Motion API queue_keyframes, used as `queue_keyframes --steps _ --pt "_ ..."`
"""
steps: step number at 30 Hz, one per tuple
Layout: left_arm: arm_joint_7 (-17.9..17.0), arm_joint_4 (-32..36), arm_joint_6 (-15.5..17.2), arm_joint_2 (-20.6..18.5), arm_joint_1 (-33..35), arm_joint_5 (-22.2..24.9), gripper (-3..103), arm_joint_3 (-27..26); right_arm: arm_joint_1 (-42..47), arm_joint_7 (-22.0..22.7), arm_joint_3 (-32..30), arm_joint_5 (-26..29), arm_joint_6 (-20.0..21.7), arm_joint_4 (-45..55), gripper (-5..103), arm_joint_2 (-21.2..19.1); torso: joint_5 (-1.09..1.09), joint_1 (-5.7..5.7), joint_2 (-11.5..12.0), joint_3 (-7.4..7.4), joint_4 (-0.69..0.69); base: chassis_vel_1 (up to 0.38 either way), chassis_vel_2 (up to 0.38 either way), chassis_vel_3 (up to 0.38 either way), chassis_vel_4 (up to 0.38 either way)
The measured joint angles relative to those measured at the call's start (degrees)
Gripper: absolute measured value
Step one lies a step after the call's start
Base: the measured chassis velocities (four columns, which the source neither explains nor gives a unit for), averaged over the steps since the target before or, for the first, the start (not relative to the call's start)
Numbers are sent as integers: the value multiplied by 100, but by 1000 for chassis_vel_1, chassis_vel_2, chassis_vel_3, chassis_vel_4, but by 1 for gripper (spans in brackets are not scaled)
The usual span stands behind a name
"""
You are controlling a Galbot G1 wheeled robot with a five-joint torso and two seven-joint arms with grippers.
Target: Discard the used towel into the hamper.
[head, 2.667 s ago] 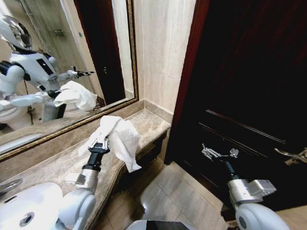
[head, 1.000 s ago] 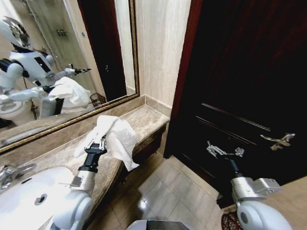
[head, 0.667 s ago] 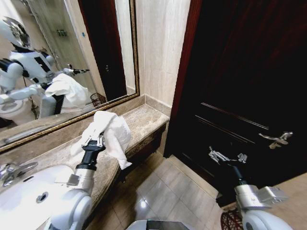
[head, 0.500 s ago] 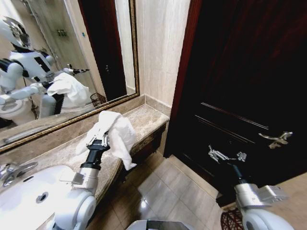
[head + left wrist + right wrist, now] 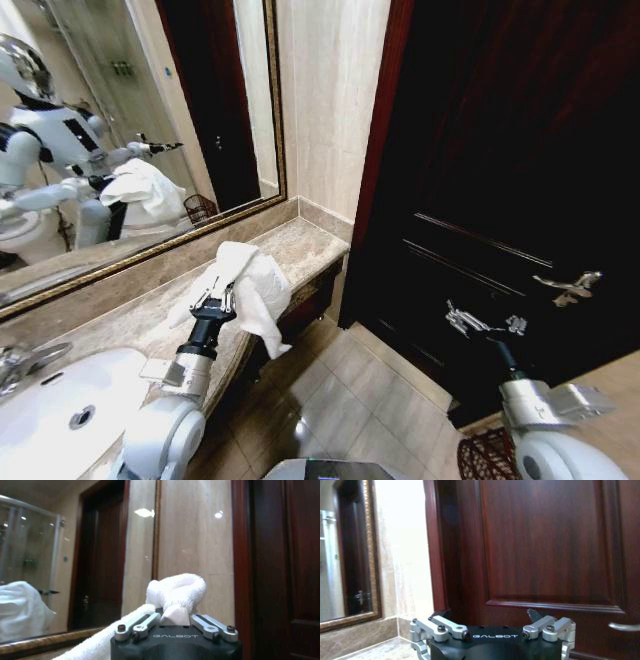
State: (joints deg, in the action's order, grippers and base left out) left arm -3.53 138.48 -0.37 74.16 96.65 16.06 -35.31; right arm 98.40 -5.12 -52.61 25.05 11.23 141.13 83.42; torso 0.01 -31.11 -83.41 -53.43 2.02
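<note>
A white towel (image 5: 257,287) hangs crumpled from my left gripper (image 5: 214,299), which is shut on it above the front edge of the marble counter (image 5: 305,250). In the left wrist view the towel (image 5: 176,591) bulges up between the closed fingers of the left gripper (image 5: 175,619). My right gripper (image 5: 486,322) is held out in front of the dark door, open and holding nothing; the right wrist view shows the right gripper (image 5: 489,615) with its fingers spread wide. The reddish-brown wire hamper (image 5: 484,456) stands on the floor at the lower right, partly hidden behind my right arm.
A white sink (image 5: 55,410) with a faucet (image 5: 22,358) is set in the counter at the lower left. A large mirror (image 5: 130,120) backs the counter. The dark wooden door (image 5: 520,170) with a lever handle (image 5: 566,286) fills the right side. Tiled floor (image 5: 350,400) lies between counter and door.
The whole picture has shifted, so the camera moved; more of the hamper now shows at the lower right. The left gripper still holds the towel over the counter's edge.
</note>
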Motion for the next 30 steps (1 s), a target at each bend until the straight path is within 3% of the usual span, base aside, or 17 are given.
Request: queue_keyframes --steps 30 --pt "272 -270 -182 -17 -179 168 9 -21 241 -169 -152 -248 -179 60 100 126 0 0 0 0 0 -70 -71 -69 -70"
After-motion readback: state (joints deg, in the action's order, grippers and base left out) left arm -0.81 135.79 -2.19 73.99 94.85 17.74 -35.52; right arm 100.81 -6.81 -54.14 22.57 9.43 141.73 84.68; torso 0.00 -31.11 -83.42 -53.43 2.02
